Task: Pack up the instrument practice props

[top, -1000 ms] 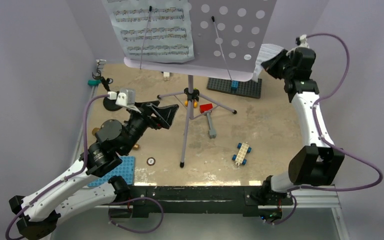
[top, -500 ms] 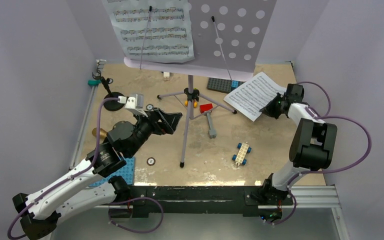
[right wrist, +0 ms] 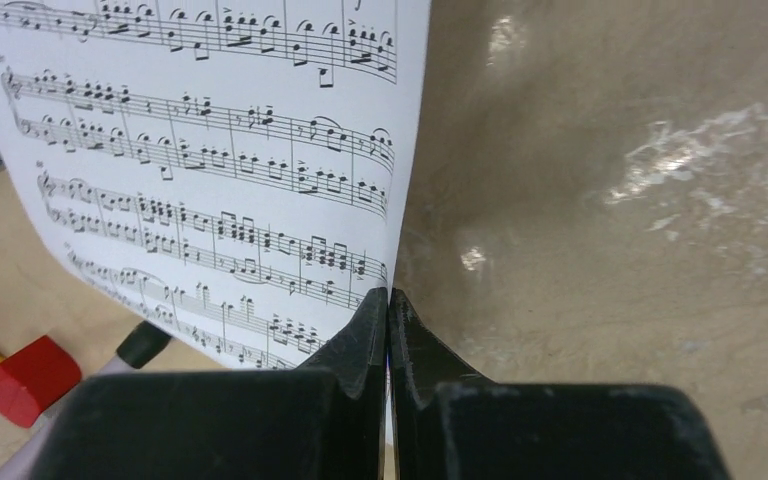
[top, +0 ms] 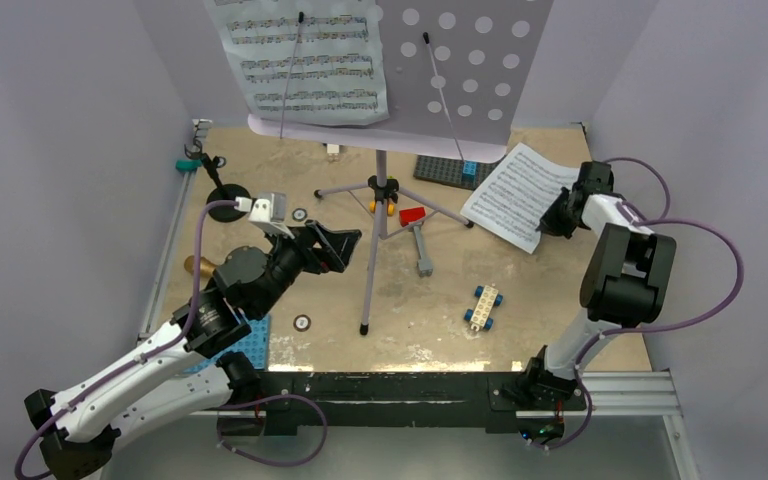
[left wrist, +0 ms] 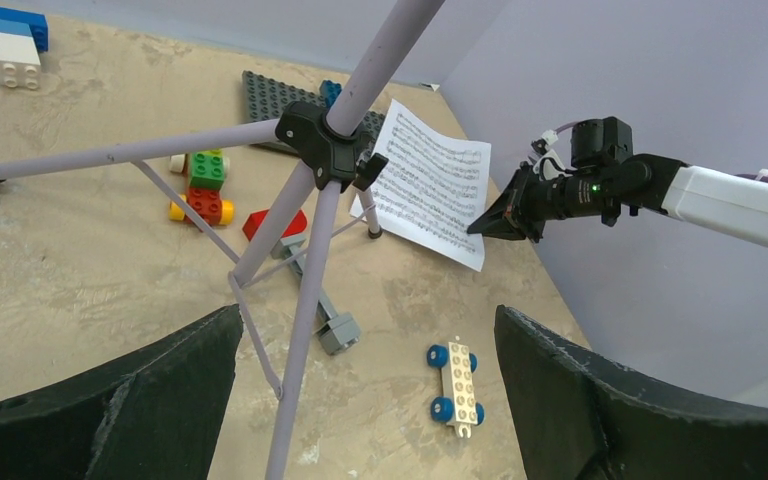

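Note:
The lavender tripod music stand stands mid-table, its perforated desk holding one sheet-music page. My right gripper is shut on the edge of a second sheet-music page and holds it low over the table's right side; the page shows in the right wrist view and the left wrist view. My left gripper is open and empty, just left of the stand's pole. The black mic stand stands at the left. The gold microphone peeks out beside my left arm.
A red-headed toy hammer lies right of the stand. A white wheeled brick car lies at front centre. A dark grey baseplate sits at the back, a blue baseplate under my left arm. Coloured bricks lie near the tripod legs.
My right arm has swung down from high at the back right, bringing the sheet low over the table's right side. My left gripper has lowered slightly.

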